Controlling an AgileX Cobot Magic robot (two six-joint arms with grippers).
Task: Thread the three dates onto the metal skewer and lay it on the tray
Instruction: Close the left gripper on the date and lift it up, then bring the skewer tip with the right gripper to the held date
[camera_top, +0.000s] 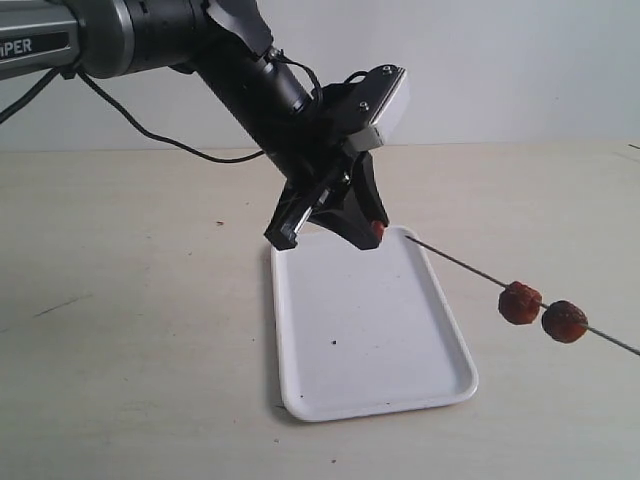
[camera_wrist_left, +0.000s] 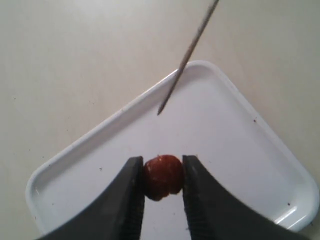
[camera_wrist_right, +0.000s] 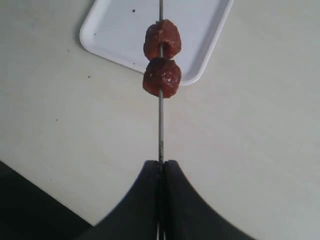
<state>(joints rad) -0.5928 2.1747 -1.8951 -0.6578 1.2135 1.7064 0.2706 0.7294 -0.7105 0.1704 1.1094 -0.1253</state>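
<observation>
Black fingers (camera_wrist_left: 125, 200) of the left pincer (camera_wrist_left: 162, 165) are pinching one date (camera_wrist_left: 162, 177) between them, holding it above the far end of the white tray (camera_top: 330, 300), which is lying flat on the tabletop (camera_top: 130, 330). The right pincer (camera_wrist_right: 161, 167) is clamping tight on one end of the thin skewer (camera_wrist_right: 160, 130). That skewer is carrying two other dates (camera_top: 519, 302) side by side off the tray's side, its bare tip pointing toward the held date, near but not touching.

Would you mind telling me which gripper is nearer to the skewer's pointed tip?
Left. The left gripper holds the third date just short of the tip; the right gripper clamps the skewer's far end beyond both threaded dates.
</observation>
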